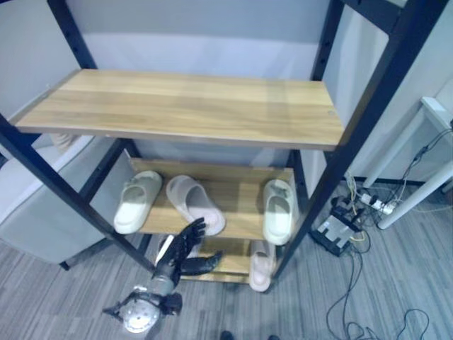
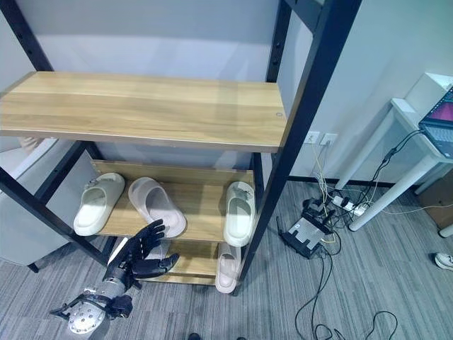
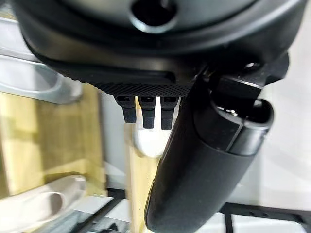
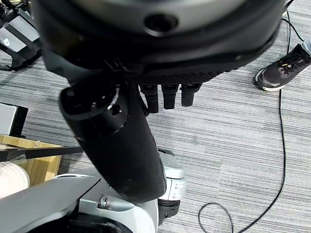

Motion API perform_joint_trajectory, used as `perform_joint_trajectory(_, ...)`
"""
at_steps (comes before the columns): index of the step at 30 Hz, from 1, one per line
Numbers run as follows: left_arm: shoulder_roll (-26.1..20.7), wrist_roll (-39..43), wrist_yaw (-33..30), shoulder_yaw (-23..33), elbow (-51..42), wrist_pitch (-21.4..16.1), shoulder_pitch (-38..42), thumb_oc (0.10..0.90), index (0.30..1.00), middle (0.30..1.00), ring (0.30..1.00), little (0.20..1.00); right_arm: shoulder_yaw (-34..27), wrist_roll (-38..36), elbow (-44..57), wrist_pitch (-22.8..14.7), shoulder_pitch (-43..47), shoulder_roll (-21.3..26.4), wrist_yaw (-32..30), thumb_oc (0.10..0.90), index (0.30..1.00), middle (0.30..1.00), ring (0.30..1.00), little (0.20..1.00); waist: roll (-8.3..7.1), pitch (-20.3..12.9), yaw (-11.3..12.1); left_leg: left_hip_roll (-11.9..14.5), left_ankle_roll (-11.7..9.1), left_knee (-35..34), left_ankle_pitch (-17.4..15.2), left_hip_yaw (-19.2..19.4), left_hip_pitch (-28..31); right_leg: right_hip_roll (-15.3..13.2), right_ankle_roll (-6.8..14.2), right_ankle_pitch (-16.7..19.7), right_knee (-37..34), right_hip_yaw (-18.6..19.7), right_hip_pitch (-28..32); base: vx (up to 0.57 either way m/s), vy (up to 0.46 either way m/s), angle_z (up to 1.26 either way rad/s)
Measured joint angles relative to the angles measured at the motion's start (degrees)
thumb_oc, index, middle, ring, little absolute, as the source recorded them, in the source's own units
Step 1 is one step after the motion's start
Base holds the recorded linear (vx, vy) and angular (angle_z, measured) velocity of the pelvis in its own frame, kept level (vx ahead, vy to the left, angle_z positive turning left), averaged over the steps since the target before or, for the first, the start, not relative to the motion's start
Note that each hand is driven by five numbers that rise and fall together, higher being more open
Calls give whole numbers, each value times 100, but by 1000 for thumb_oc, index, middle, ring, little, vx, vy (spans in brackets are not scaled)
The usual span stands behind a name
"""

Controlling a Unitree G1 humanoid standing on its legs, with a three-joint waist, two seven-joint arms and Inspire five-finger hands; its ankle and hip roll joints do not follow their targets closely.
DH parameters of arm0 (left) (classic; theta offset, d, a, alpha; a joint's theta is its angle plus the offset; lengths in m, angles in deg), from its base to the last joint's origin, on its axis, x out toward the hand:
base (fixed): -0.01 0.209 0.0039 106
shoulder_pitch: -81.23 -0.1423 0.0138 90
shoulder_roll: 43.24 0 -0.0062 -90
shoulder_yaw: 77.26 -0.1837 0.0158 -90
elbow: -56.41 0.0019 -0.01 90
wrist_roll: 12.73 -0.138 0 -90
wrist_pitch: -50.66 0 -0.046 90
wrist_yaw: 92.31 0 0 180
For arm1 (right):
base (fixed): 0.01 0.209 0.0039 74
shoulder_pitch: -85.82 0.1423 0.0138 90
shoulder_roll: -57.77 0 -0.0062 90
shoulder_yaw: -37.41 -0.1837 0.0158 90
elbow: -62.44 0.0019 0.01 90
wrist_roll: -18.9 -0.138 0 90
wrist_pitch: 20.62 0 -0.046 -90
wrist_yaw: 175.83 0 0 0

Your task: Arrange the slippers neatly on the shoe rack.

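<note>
Slippers sit on two levels of the shoe rack point(image 1: 191, 106), a black metal frame with wooden boards. On the middle shelf point(image 1: 241, 195) a pale green slipper point(image 1: 136, 201) lies at the robot's left, and just beside it a pink slipper point(image 1: 195, 203) lies at a slant, its near end reaching the front edge of the board. Well apart from these, at the right end of the same shelf, another pale green slipper point(image 1: 278, 210) lies with its near end jutting past the front edge. On the bottom shelf point(image 1: 237, 263), under that one, a second pink slipper point(image 1: 260, 268) lies by the right front post, and something white point(image 1: 165, 248) shows partly behind the left hand point(image 1: 182, 253). That hand is raised in front of the lower part of the rack with its fingers spread and straight and its thumb out to the side, holding nothing; its fingertips reach up to the near end of the slanted pink slipper. The right hand point(image 4: 146, 92) hangs over the grey striped floor point(image 4: 233, 145) with its fingers straight and empty, and a person's dark shoe point(image 4: 283, 68) stands on the floor beyond it.
</note>
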Motion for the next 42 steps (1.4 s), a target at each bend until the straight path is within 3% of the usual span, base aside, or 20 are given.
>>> perform_joint_trajectory(7, -215, -725, -585, 55, -229, -55, 1282, 800, 900, 900, 900, 900, 92, 4, 1, -19, -3, -41, -7, 800, 900, 900, 900, 900, 27, 27, -42, 22, 13, 17, 12, 47, -21, 23, -4, 4, -2, 18, -42, 49, -21, -3)
perform_joint_trajectory(13, -529, -2251, -1139, 71, 207, -246, 2176, 800, 900, 900, 900, 900, 200, 25, -19, -43, 18, -38, -6, 800, 900, 900, 900, 900, 39, 33, -221, 35, -7, 2, -3, 127, -10, 33, -4, 3, -4, 69, -58, 53, -6, -7)
perform_joint_trajectory(17, -1112, -3653, -1630, -45, 918, -233, 2503, 800, 900, 900, 900, 900, 216, 37, -140, -52, 94, -32, -18, 800, 900, 900, 900, 900, 45, 35, -322, 48, -15, 0, -9, 195, -25, 46, -8, 8, -4, 138, -104, 29, 11, -10)
perform_joint_trajectory(23, -1154, -4965, -2143, -119, 1373, -177, 2548, 800, 900, 900, 900, 900, 263, 249, -169, -81, 71, -34, -22, 800, 900, 900, 900, 900, 35, 36, -328, 40, -9, 20, -8, 213, -123, 38, -11, 23, -3, 169, -208, 9, 2, -2)
perform_joint_trajectory(28, -1153, -5517, -2350, -150, 1649, 191, 2648, 800, 900, 900, 900, 900, 262, 248, -142, -203, 127, -37, -82, 800, 900, 900, 900, 900, 7, 44, -332, 46, -3, 21, 5, 282, -213, 43, -12, 54, -3, 216, -327, 9, 8, -7)
perform_joint_trajectory(34, -1177, -5692, -2436, -222, 1676, 362, 2757, 800, 900, 900, 900, 900, 259, 247, -113, -219, 188, -32, -138, 800, 900, 900, 900, 900, -57, 80, -336, 48, 6, 2, 20, 378, -363, 47, -5, 116, -3, 323, -519, -45, 12, -8)
perform_joint_trajectory(38, -1276, -5851, -2587, -661, 2212, 511, 3553, 800, 900, 900, 900, 900, 280, 245, -113, -230, 558, -29, -224, 800, 900, 900, 900, 900, -149, 422, -344, 42, 13, 21, 179, 396, -773, 44, 2, 285, -3, 330, -928, -81, 20, -1)
perform_joint_trajectory(42, -1278, -5915, -2700, -870, 2364, 676, 4032, 800, 900, 900, 900, 900, 370, 238, -109, -234, 934, 5, -298, 800, 900, 900, 900, 900, -123, 730, -353, 41, -6, 23, 291, 481, -1203, 41, 3, 459, -2, 396, -1383, -61, 33, -10)
